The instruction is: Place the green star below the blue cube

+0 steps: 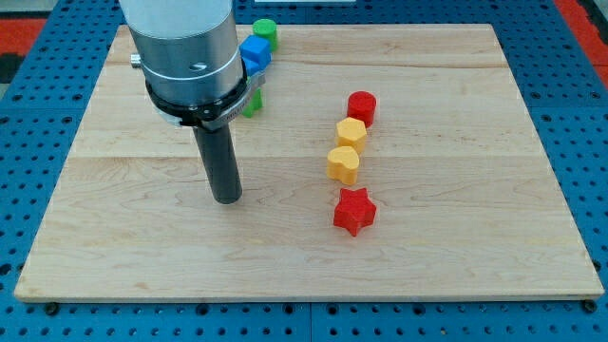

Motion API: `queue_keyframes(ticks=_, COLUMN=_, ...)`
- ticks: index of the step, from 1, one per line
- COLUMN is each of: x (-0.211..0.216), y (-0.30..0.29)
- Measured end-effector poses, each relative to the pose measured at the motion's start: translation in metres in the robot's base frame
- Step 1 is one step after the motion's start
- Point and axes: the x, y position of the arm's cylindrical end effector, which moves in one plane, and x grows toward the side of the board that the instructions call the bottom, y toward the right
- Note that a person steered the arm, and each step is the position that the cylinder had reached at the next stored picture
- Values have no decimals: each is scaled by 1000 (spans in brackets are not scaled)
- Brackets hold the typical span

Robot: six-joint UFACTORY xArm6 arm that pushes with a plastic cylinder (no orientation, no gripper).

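Looked nearly finished, judging by layout: green star, a bright green sliver mostly hidden behind the arm, sat just beneath the blue cube near the worktop top edge, left of centre. No fingers on this rig. My tip rested well below both, toward mid-worktop.

My tip down on the board, rod upright.

Green star mostly behind arm.
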Motion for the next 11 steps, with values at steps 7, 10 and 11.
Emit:
queue_keyframes(ticks=7, x=-203, y=-51)
queue_keyframes(ticks=10, x=-228, y=-14)
queue_keyframes(ticks=11, x=-236, y=12)
